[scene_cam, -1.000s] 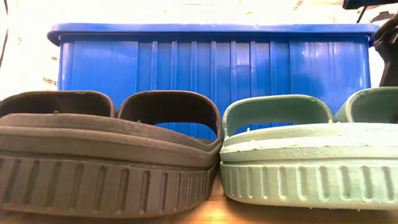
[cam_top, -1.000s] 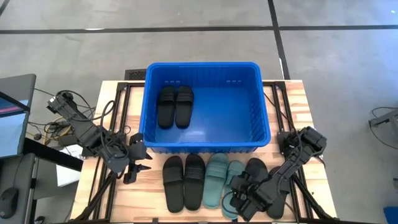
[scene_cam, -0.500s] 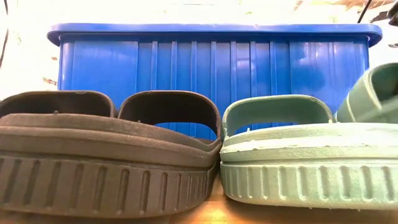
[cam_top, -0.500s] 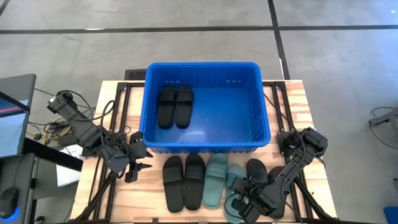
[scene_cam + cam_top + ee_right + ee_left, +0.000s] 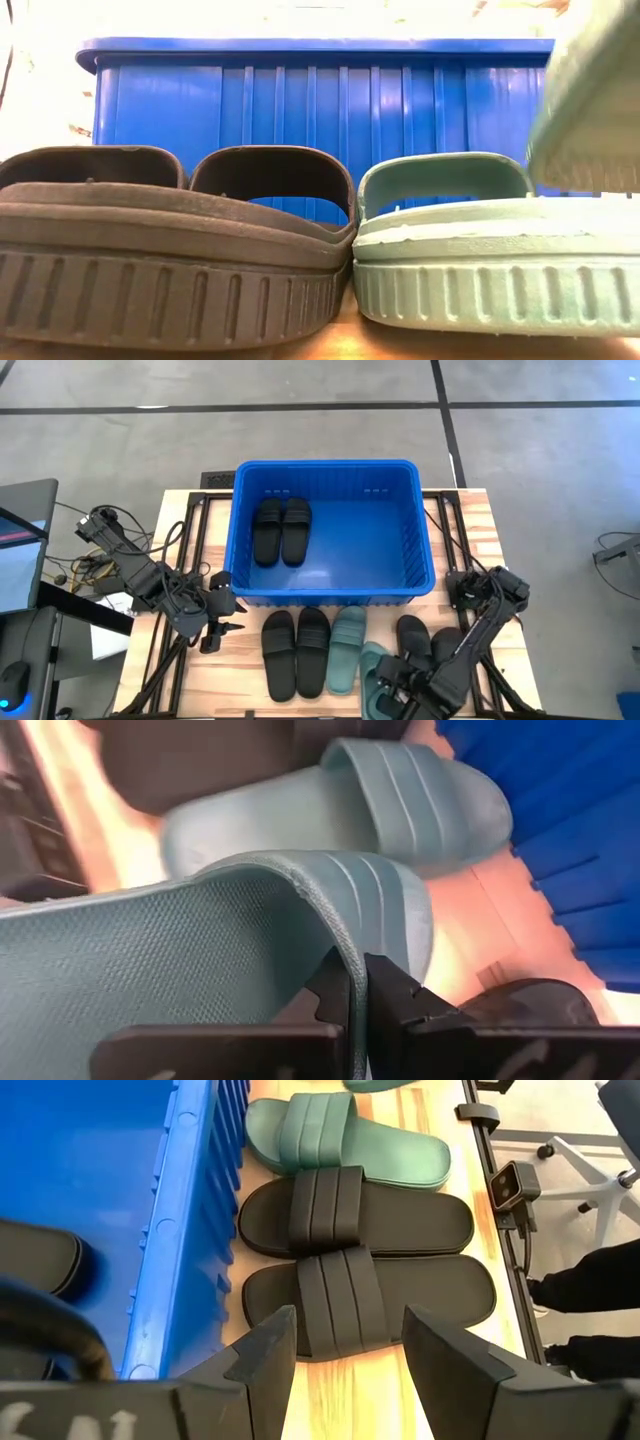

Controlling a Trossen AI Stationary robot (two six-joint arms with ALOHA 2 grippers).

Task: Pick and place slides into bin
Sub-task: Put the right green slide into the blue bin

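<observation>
The blue bin [image 5: 330, 585] stands at the table's far middle with two black slides [image 5: 280, 530] lying flat inside. In front of it, resting on their soles, lie two black slides [image 5: 295, 650], a teal slide [image 5: 348, 648] and two more black slides [image 5: 425, 640]. My right gripper [image 5: 398, 688], near the table's front edge, is shut on a second teal slide [image 5: 375, 675]; the low view shows that slide [image 5: 590, 110] raised and tipped. My left gripper [image 5: 225, 622] hangs open by the bin's near left corner, with nothing between its fingers [image 5: 270, 1350]. My right gripper pinches the teal slide's strap at its open edge between its two fingers. The fingers [image 5: 330, 988] slant down from the near side and cross the strap's edge. The slide is lifted clear of the table and tilted, its sole [image 5: 585, 130] showing.
The bin's ribbed near wall [image 5: 340, 100] rises behind the row of slides. Bare wood [image 5: 200, 680] lies at the near left. Cables and a monitor [image 5: 25, 540] stand off the table's left edge. A person's dark trouser legs and shoes show beyond the table.
My right gripper has shut on the teal slide's strap, then risen and drawn toward the table's near edge. The slide, which lay flat beside its mate, is now lifted clear and tipped. The other slides have stayed put.
</observation>
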